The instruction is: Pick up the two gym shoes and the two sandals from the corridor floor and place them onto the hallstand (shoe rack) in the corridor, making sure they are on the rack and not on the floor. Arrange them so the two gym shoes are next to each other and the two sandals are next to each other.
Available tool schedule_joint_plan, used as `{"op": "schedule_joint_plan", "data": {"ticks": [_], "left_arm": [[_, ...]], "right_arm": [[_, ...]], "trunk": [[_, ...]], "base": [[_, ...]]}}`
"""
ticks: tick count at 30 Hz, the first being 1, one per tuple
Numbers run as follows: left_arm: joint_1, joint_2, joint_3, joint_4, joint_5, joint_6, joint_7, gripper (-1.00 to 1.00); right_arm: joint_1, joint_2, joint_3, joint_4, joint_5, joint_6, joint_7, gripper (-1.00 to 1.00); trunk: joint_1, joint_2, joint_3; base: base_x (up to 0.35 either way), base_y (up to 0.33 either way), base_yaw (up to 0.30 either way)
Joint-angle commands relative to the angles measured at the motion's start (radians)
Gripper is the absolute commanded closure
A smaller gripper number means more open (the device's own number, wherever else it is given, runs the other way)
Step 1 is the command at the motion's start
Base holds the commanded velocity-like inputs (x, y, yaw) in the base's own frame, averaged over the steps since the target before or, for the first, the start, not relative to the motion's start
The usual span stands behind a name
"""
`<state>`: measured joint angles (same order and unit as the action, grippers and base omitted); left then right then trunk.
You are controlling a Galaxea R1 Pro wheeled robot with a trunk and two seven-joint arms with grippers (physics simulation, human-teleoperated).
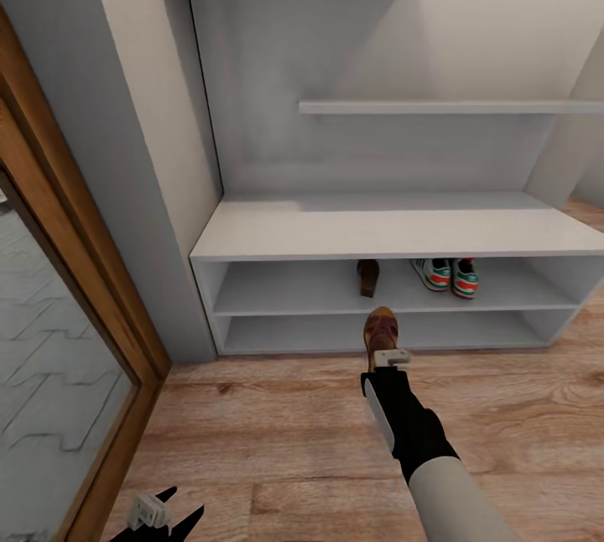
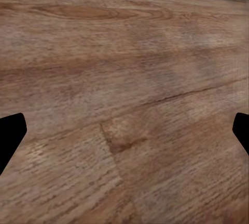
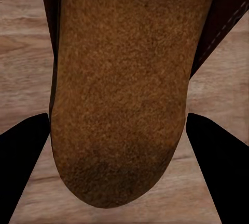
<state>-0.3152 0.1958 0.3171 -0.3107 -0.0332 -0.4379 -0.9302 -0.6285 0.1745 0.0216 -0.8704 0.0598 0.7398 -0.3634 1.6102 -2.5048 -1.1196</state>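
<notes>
My right gripper (image 1: 387, 355) clamps the second sandal (image 1: 380, 330) before the shoe rack (image 1: 377, 233). I should slide it in level beside the shelved sandal (image 1: 368, 277), left of the gym shoes (image 1: 446, 275). Left gripper (image 1: 168, 513) hangs wide, empty.

- The right arm (image 1: 436, 475) is light grey near the body and black near the wrist.
- The right tool (image 1: 388, 357) is pale grey.
- The left tool (image 1: 164, 513) has black pointed fingers and a white block.
</notes>
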Motion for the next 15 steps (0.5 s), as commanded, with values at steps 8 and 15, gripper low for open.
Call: {"op": "schedule_joint_plan", "data": {"ticks": [8, 15], "left_arm": [[-0.001, -0.01, 0.007, 0.001, -0.004, -0.002, -0.006, -1.0], [-0.001, -0.011, 0.007, 0.0, -0.004, -0.002, -0.006, -1.0]], "right_arm": [[0.0, 0.0, 0.001, -0.001, 0.006, 0.009, 0.0, 1.0], [0.0, 0.0, 0.001, -0.002, 0.006, 0.009, 0.0, 1.0]], "trunk": [[0.0, 0.0, -0.008], [0.0, 0.0, -0.016]], "base": [[0.0, 0.0, 0.158], [0.0, 0.0, 0.186]]}}
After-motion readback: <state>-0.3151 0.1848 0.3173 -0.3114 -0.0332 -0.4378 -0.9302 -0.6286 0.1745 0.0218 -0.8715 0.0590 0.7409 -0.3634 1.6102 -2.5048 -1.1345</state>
